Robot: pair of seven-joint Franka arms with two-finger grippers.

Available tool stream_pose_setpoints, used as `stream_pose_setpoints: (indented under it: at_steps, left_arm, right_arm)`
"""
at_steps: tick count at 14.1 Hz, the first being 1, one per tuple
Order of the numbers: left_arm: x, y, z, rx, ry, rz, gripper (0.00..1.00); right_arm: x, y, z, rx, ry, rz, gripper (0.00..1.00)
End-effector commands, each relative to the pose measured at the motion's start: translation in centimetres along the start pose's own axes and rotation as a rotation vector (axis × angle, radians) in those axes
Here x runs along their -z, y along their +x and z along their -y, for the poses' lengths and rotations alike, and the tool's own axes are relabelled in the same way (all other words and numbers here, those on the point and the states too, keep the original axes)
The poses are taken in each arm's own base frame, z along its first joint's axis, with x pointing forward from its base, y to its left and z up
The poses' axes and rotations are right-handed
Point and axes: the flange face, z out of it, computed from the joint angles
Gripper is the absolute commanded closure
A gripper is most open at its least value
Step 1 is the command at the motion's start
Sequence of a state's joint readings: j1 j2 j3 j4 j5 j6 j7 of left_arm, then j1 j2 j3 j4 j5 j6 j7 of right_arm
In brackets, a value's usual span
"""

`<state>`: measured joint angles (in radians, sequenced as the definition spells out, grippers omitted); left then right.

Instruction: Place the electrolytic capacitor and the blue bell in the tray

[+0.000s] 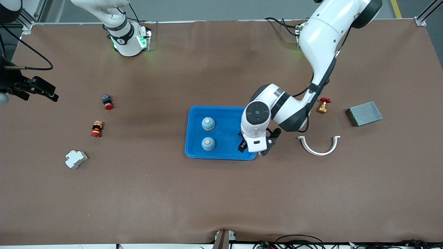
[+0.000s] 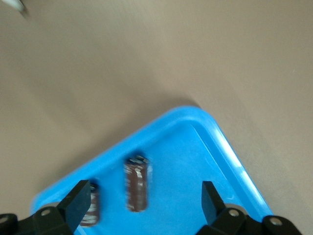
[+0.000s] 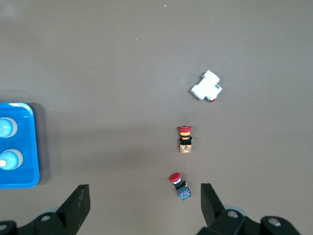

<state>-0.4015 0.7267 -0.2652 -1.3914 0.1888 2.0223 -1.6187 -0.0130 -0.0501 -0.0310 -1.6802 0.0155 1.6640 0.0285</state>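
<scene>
The left gripper (image 1: 255, 147) hangs spread and empty over the tray (image 1: 194, 152); an electrolytic capacitor (image 2: 137, 183) lies between its fingers, apparently just released; two blue bells (image 1: 208, 123) stand inside; the right gripper (image 1: 43, 91) waits, fingers apart.

left gripper (image 1: 255, 148): low, arm reaching, jaws apart | right gripper (image 3: 142, 203): raised, arm waiting, jaws apart

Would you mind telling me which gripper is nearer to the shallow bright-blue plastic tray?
The left gripper: it hangs open over the shallow bright-blue plastic tray's edge toward the left arm's end. The right gripper waits open at the right arm's end of the table.
</scene>
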Motion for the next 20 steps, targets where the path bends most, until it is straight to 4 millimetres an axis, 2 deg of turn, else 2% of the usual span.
stream_pose_setpoints:
  at_steps: [1, 5, 9, 11, 16, 20]
  left_arm:
    - [4.4, 3.1, 2.1, -0.064, 0.020, -0.023, 0.00]
    - [8.3, 6.0, 6.3, -0.130, 0.019, -0.026, 0.00]
    - [11.5, 9.7, 11.9, -0.269, 0.011, 0.009, 0.00]
    - [12.1, 11.1, 14.5, -0.366, 0.023, -0.003, 0.00]
    - [13.4, 15.9, 20.6, -0.551, 0.041, -0.015, 0.00]
    - [13.9, 20.8, 25.7, -0.699, 0.025, 0.015, 0.00]
  right_arm:
    - [0.8, -0.4, -0.2, -0.016, -0.004, 0.000, 0.00]
    - [1.4, -0.5, -0.2, -0.016, -0.004, 0.003, 0.00]
    - [1.4, -0.5, -0.5, -0.022, -0.005, 0.006, 0.00]
    - [1.4, -0.5, -0.5, -0.022, -0.005, 0.006, 0.00]
    - [1.3, -0.4, -0.5, -0.022, -0.005, 0.006, 0.00]
    - [1.3, -0.4, -0.5, -0.022, -0.005, 0.004, 0.00]
